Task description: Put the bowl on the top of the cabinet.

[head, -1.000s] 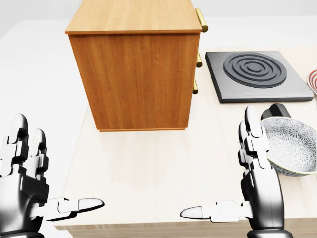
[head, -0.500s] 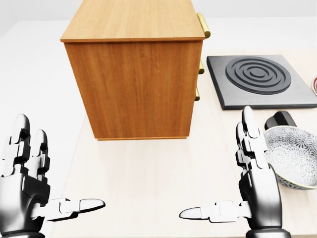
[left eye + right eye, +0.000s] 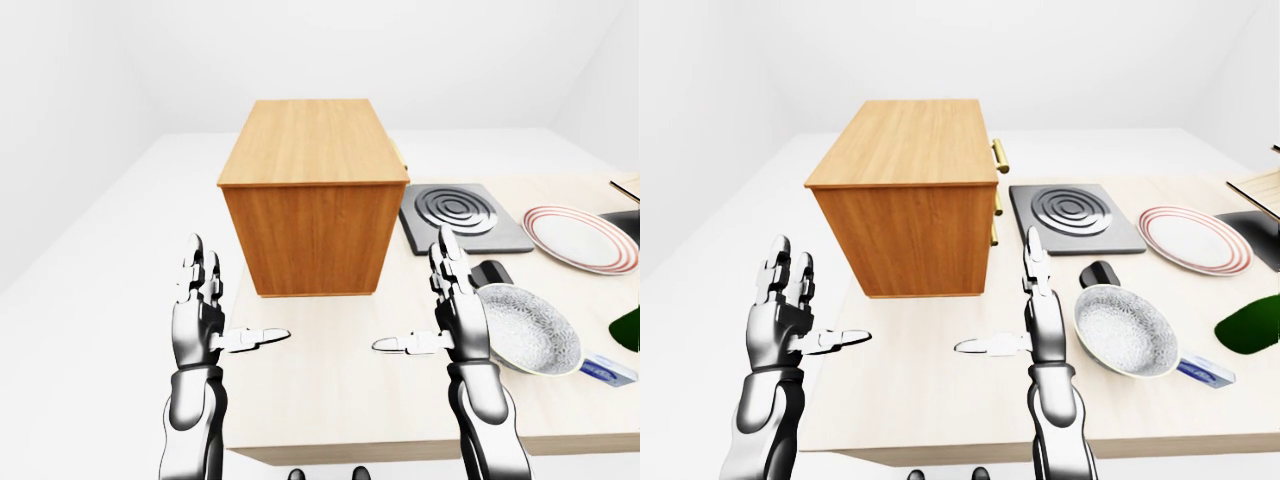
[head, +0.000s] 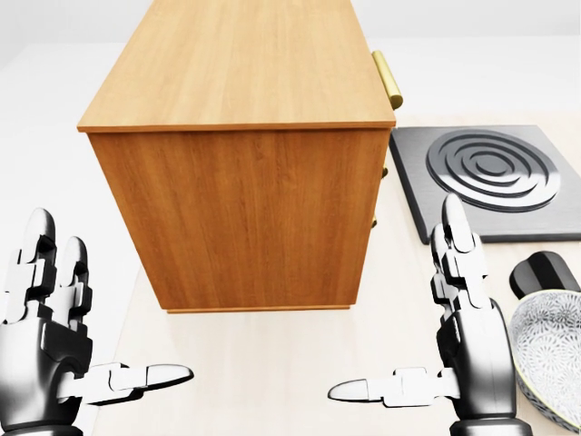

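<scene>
Wooden cabinet (image 3: 910,205): set upright on a pale table (image 3: 940,390), at the table's left end in the right-eye view, brass handles (image 3: 1000,155) borne on its right face, its flat top bare. Bowl (image 3: 1127,330): grey-patterned inside, pale-rimmed, placed on the table to the right of the cabinet and well apart from it, near the table's lower edge in the right-eye view; only its left part is seen at the lower right corner of the head view. Small black object (image 3: 1097,273): found just above the bowl, at its rim; contact cannot be told. Dark hob plate with concentric rings (image 3: 1072,215): laid flat just right of the cabinet. Red-rimmed plate (image 3: 1194,238): laid further right. Green object (image 3: 1250,328) and small blue item (image 3: 1205,371): seen at the right edge. Left hand (image 4: 54,341): held empty over the table's left edge, fingers spread and pointed up, thumb turned inward. Right hand (image 4: 458,345): likewise empty and spread, held just left of the bowl, apart from it, with nothing gripped.
</scene>
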Available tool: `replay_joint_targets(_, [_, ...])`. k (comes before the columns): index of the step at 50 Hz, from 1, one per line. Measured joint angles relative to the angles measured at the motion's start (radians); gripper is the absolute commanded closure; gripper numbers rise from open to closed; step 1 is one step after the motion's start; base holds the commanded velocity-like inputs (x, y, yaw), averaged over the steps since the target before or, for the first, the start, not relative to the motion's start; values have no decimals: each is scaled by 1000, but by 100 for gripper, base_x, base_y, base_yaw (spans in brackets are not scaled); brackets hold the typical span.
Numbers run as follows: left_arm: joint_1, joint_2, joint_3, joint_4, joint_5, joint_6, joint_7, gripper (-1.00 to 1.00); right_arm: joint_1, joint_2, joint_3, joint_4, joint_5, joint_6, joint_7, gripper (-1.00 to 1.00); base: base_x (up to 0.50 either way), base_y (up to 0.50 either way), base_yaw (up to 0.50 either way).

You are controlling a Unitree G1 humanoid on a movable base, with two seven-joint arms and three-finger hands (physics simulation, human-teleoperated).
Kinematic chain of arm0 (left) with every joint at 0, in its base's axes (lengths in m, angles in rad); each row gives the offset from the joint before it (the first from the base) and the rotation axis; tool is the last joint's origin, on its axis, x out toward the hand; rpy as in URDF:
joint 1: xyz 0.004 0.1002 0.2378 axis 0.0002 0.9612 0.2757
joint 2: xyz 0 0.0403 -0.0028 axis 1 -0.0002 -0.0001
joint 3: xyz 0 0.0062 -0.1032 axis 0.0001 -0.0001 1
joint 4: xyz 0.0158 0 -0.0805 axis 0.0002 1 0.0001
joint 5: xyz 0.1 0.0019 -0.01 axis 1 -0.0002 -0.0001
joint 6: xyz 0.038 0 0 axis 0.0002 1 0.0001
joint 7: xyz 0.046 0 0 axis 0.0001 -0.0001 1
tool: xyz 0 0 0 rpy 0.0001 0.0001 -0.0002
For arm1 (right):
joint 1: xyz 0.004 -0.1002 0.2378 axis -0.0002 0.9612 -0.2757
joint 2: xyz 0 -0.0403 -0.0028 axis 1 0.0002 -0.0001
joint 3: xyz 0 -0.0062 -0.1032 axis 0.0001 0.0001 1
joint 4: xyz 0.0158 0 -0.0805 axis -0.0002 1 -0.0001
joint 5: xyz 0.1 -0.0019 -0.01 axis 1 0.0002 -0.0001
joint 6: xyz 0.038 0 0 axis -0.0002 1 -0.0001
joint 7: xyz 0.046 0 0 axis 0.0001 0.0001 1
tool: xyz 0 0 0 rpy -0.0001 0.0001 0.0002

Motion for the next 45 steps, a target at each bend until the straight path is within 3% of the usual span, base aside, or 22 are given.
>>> replay_joint_targets(14, [-4,0,2,-1,0,0,3,-100,-3,0,-1,4,0,0,-1,-100,31,0,0])
replay_joint_targets(45, [-2,0,1,0,-3,0,2,-100,-16,-4,-23,-20,-43,0,-13,-100,0,0,0])
